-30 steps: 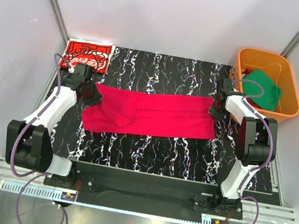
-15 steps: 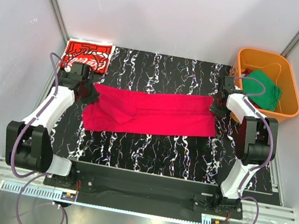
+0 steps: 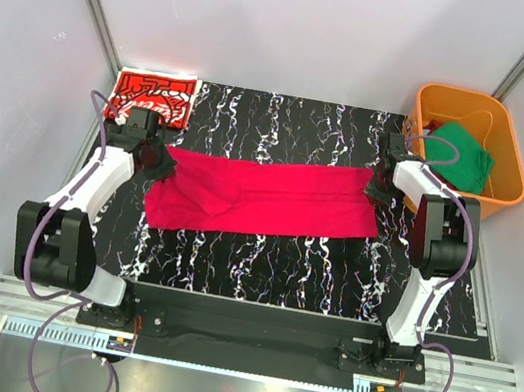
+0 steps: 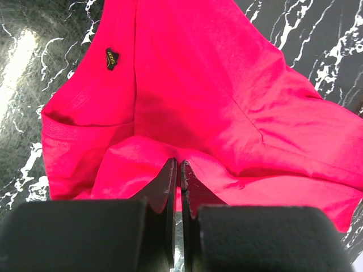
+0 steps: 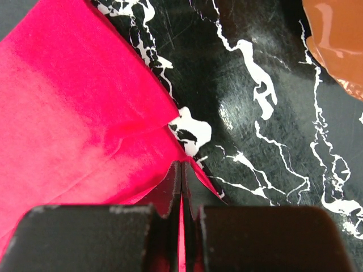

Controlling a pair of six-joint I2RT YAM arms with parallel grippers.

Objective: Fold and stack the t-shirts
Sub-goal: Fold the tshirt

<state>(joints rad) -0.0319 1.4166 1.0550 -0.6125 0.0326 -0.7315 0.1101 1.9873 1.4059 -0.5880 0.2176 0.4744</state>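
Note:
A plain crimson-red t-shirt [image 3: 267, 197] lies stretched in a long band across the black marbled table [image 3: 271, 259]. My left gripper [image 3: 158, 164] is shut on its left end; in the left wrist view the red cloth [image 4: 187, 96] is pinched between the jaws of the gripper [image 4: 180, 165]. At the other end my right gripper [image 3: 378, 189] is shut on the shirt's far-right corner, where the cloth [image 5: 85, 124] runs in between the closed jaws of the gripper [image 5: 181, 165]. A red t-shirt with white line print [image 3: 154, 96] lies folded at the back left. A green t-shirt [image 3: 460, 157] sits in the tub.
The orange plastic tub [image 3: 506, 148] stands at the back right just past the right gripper, its rim [image 5: 334, 39] showing in the right wrist view. White walls enclose the table on three sides.
Both grippers have held their ends of the crimson shirt almost still, keeping it stretched. Both stay shut on the cloth.

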